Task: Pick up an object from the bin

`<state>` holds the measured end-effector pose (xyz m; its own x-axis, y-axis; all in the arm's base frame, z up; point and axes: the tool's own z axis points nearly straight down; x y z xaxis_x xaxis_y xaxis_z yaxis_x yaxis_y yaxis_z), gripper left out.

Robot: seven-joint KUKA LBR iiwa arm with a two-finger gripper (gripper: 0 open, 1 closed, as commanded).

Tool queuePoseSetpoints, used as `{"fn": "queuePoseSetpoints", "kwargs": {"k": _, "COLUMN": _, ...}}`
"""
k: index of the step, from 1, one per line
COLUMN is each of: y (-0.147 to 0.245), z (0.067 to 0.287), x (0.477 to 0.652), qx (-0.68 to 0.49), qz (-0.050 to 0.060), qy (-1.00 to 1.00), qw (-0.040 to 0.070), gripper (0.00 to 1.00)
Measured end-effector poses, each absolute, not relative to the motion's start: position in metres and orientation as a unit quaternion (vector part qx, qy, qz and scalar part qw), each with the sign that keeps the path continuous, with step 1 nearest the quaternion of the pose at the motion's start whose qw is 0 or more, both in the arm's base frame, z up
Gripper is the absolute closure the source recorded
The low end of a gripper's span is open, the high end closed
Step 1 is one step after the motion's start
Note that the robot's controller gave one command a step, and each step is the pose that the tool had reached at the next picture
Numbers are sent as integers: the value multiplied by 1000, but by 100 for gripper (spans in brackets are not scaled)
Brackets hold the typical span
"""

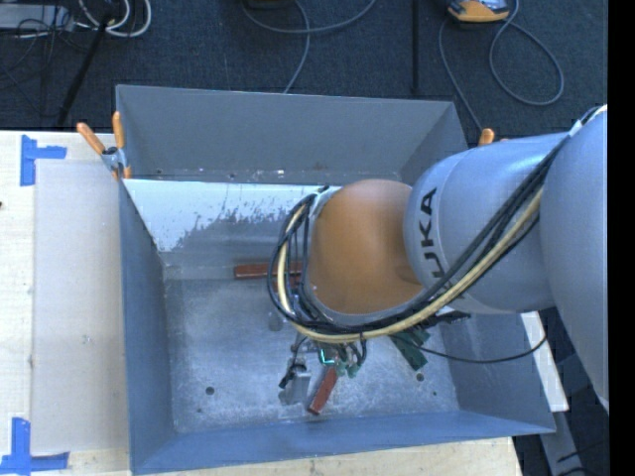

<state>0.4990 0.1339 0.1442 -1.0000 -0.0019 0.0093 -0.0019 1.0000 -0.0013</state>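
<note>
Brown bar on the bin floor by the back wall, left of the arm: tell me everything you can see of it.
The brown bar is a slim, straight, reddish-brown strip, possibly wood or plastic. It lies flat on the bin floor, just below the sloped back wall, and runs left to right. Its left end is free and its right end passes behind the arm's cables. No loose thing visibly touches it. The end effector is nearer the front wall, apart from it.

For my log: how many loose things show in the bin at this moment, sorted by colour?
Reddish-brown: 2, a bar on the floor near the far wall and a small piece right by the tool.
Green: 1, a green thing partly under the arm.
Total: 3 seen; the arm may hide more.
</note>
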Motion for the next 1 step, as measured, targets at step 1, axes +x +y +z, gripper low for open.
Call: {"fn": "queuePoseSetpoints", "kwargs": {"k": 1, "y": 63, "z": 68, "x": 595, "qx": 51, "qz": 0, "qy": -999, "qw": -3, "gripper": 0}}
